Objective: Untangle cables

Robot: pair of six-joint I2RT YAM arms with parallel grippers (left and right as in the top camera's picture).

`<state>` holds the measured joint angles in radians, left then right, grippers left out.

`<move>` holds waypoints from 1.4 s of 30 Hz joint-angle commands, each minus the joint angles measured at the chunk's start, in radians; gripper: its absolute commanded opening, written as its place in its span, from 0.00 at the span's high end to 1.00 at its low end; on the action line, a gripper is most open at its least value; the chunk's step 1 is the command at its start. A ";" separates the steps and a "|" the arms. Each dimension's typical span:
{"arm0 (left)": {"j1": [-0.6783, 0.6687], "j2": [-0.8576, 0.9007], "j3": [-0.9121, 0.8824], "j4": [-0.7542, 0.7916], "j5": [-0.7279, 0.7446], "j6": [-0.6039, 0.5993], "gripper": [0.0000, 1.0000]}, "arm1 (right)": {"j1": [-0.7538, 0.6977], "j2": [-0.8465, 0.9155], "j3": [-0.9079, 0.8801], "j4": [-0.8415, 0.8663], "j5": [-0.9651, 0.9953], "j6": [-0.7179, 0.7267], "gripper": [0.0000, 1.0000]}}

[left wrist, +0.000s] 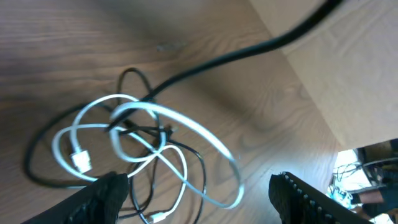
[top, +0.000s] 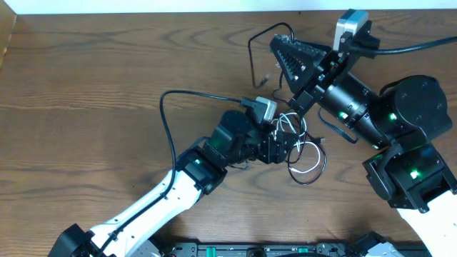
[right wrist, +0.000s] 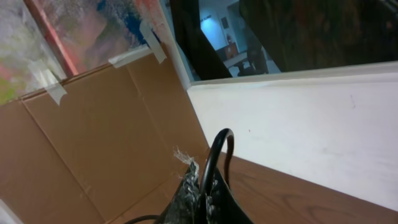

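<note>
I'm seeing soft, even light overhead — the table [top: 86,107] grain is reading sharp and the shadows faint. My left wrist feed is smearing: the white cable [left wrist: 193,130] is blurring, and the fingers [left wrist: 102,196] are sitting out of focus. The right wrist view is evenly lit — the black cable [right wrist: 212,155] is showing dark against the white wall.

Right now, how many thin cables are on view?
2. The white cable lies looped on the table under the open left claw; the black cable threads through it, one stretch pinched in the right claw.
</note>
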<state>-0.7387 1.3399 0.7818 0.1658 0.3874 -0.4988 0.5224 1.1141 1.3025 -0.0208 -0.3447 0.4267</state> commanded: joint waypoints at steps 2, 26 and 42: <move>-0.032 0.011 0.007 0.009 -0.019 -0.012 0.23 | 0.010 -0.013 0.008 0.007 -0.003 0.026 0.99; 0.081 0.161 0.008 -0.229 -0.198 -0.024 0.93 | -0.077 -0.014 0.008 -0.289 0.161 0.018 0.99; 0.369 0.137 0.007 -0.506 -0.198 0.130 0.92 | -0.789 -0.053 0.008 -0.516 0.274 -0.043 0.99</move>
<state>-0.4126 1.5017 0.7845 -0.3248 0.2035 -0.4026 -0.1463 1.0721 1.3018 -0.5205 -0.0811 0.4004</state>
